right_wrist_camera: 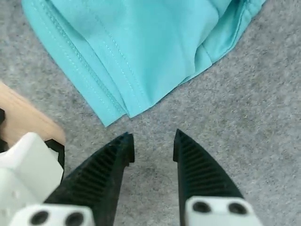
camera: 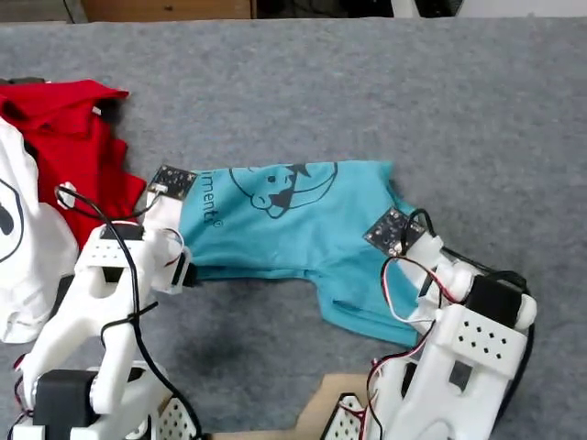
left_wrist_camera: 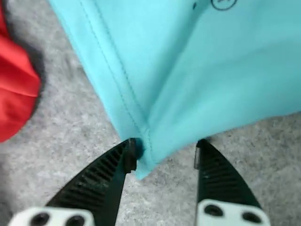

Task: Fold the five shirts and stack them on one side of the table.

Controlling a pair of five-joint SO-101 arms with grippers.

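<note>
On the grey, felt-like table cover (camera: 477,119) the teal shirt (camera: 284,220) lies near the middle, soft knit folded into a rough rectangle with stitched hems and a dark line drawing, while a crumpled red shirt (camera: 78,137) and a white shirt (camera: 23,247) are heaped at one side. The left gripper (left_wrist_camera: 167,148) has its ribbed black jaws spread around the teal shirt's pointed corner, one finger touching the fabric; the right gripper (right_wrist_camera: 154,138) has its jaws apart over bare cover just beside a hemmed corner

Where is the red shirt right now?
In the high view the red shirt lies near the left edge of the table, touching the white shirt, left of the teal shirt.
</note>
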